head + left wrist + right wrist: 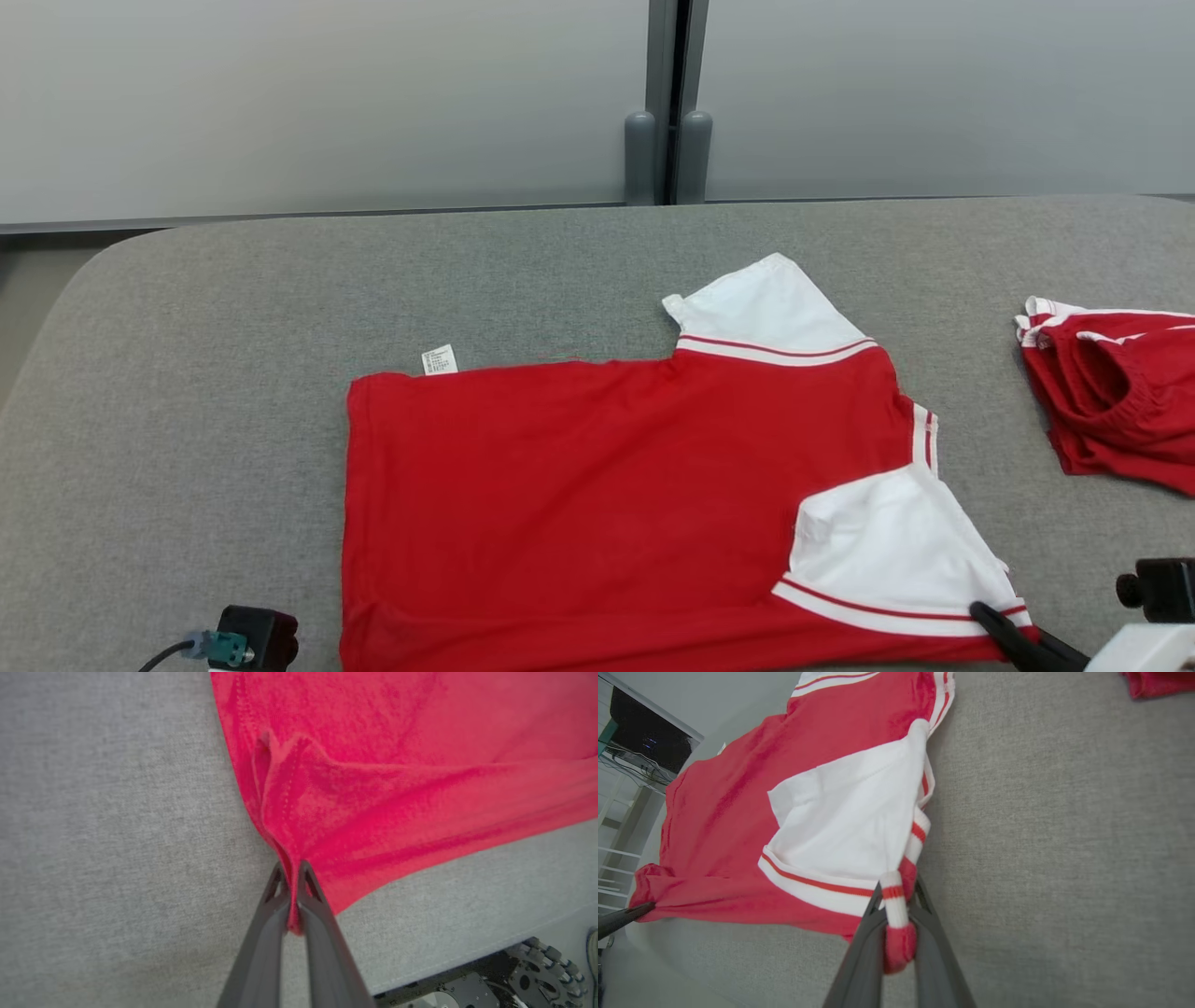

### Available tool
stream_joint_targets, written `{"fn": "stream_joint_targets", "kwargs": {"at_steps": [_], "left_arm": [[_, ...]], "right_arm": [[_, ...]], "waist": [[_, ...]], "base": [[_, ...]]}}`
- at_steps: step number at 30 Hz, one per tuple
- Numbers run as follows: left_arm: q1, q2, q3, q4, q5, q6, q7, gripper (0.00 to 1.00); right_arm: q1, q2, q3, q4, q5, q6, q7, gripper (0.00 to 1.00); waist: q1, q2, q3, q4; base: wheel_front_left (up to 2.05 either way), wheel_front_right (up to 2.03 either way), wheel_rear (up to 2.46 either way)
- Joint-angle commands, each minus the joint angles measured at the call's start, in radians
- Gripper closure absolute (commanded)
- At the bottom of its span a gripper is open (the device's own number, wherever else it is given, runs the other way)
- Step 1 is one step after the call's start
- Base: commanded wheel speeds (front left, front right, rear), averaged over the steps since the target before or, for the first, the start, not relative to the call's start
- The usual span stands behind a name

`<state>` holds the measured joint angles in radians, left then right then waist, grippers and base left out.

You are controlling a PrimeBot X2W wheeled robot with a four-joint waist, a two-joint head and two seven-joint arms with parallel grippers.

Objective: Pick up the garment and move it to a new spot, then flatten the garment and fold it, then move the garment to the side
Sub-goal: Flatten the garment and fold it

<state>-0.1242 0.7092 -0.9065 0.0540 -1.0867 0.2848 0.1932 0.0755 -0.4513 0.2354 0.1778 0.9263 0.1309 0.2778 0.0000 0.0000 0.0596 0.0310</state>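
Two red garments on grey tabletop: left garment, near corners tight in two jaws; second garment right; pale wall beyond.

Soft, diffuse light throughout, with no hard shadows and no glare. In the head view the grey table and red shirt are sharp, with faint shading along the creases. In the left wrist view the fingers of the left gripper look slightly soft, and the red runs oversaturated, almost pink. In the right wrist view the white sleeve is nearly blown out, and wide-angle distortion bends the shelving at the left edge.
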Motion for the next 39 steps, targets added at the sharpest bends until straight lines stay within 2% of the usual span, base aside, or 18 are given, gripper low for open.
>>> {"fn": "stream_joint_targets", "kwargs": {"at_steps": [1, 6, 7, 8, 9, 12, 14, 19, 22, 26, 28, 29, 34, 39], "left_arm": [[0.016, 0.02, 0.007, -0.012, -0.009, 0.015, 0.003, 1.0], [0.056, 0.063, 0.015, -0.095, -0.025, 0.063, 0.023, 1.0], [0.061, 0.066, 0.015, -0.103, -0.03, 0.07, 0.026, 1.0], [0.064, 0.068, 0.015, -0.11, -0.03, 0.077, 0.026, 0.38], [0.065, 0.071, 0.012, -0.114, -0.025, 0.082, 0.03, 0.0], [0.063, 0.069, 0.004, -0.131, -0.029, 0.08, 0.047, 0.0], [0.046, 0.091, 0.011, -0.138, -0.012, 0.092, 0.046, 0.0], [-0.04, 0.145, 0.033, -0.191, 0.076, 0.12, 0.034, 0.0], [-0.125, 0.162, 0.05, -0.202, 0.151, 0.126, 0.014, 0.0], [-0.201, 0.146, 0.071, -0.183, 0.191, 0.109, -0.01, 0.0], [-0.264, 0.117, 0.086, -0.138, 0.2, 0.085, -0.024, 0.0], [-0.264, 0.117, 0.086, -0.138, 0.2, 0.085, -0.024, 0.0], [-0.375, 0.053, 0.091, -0.041, 0.219, 0.031, -0.034, 0.0], [-0.457, -0.021, 0.085, 0.025, 0.252, 0.018, -0.065, 0.0]], "right_arm": [[0.025, -0.008, -0.028, -0.015, -0.014, 0.0, 0.016, 1.0], [0.112, 0.037, -0.142, -0.104, -0.087, 0.0, 0.117, 1.0], [0.123, 0.054, -0.162, -0.117, -0.103, 0.0, 0.137, 0.5], [0.133, 0.072, -0.172, -0.129, -0.115, 0.0, 0.161, 0.0], [0.14, 0.089, -0.185, -0.141, -0.126, 0.0, 0.181, 0.0], [0.147, 0.133, -0.215, -0.187, -0.161, 0.001, 0.232, 0.0], [0.144, 0.152, -0.247, -0.221, -0.183, 0.001, 0.245, 0.0], [0.077, 0.177, -0.321, -0.316, -0.252, 0.001, 0.218, 0.0], [0.0, 0.189, -0.322, -0.334, -0.299, 0.001, 0.19, 0.0], [-0.108, 0.187, -0.299, -0.317, -0.33, 0.001, 0.163, 0.0], [-0.229, 0.166, -0.278, -0.273, -0.362, 0.001, 0.118, 0.0], [-0.229, 0.166, -0.278, -0.273, -0.362, 0.001, 0.118, 0.0], [-0.428, 0.135, -0.227, -0.153, -0.384, 0.001, 0.059, 0.0], [-0.601, 0.088, -0.144, -0.023, -0.376, 0.001, 0.03, 0.0]], "waist": [[0.0, 0.0, 0.004, -0.005], [0.0, 0.0, 0.018, -0.021], [0.0, 0.0, 0.02, -0.023], [0.0, 0.0, 0.022, -0.024], [0.0, 0.0, 0.024, -0.026], [0.0, 0.0, 0.025, -0.029], [0.0, 0.0, 0.024, -0.029], [0.0, 0.0, 0.034, -0.024], [0.0, 0.0, 0.053, -0.018], [0.0, 0.0, 0.085, -0.016], [0.0, 0.0, 0.133, -0.015], [0.0, 0.0, 0.133, -0.015], [0.0, 0.0, 0.226, 0.003], [0.0, 0.0, 0.308, 0.034]], "base": [[0.0, 0.0, 0.0], [0.0, 0.0, 0.0], [0.0, 0.0, 0.0], [0.0, 0.0, 0.0], [0.0, 0.0, 0.0], [0.0, 0.0, 0.0], [0.0, 0.0, 0.0], [0.0, 0.0, 0.0], [0.0, 0.0, 0.0], [0.0, 0.0, 0.0], [0.0, 0.0, 0.0], [0.0, 0.0, 0.0], [0.0, 0.0, 0.0], [0.0, 0.0, 0.0]]}}
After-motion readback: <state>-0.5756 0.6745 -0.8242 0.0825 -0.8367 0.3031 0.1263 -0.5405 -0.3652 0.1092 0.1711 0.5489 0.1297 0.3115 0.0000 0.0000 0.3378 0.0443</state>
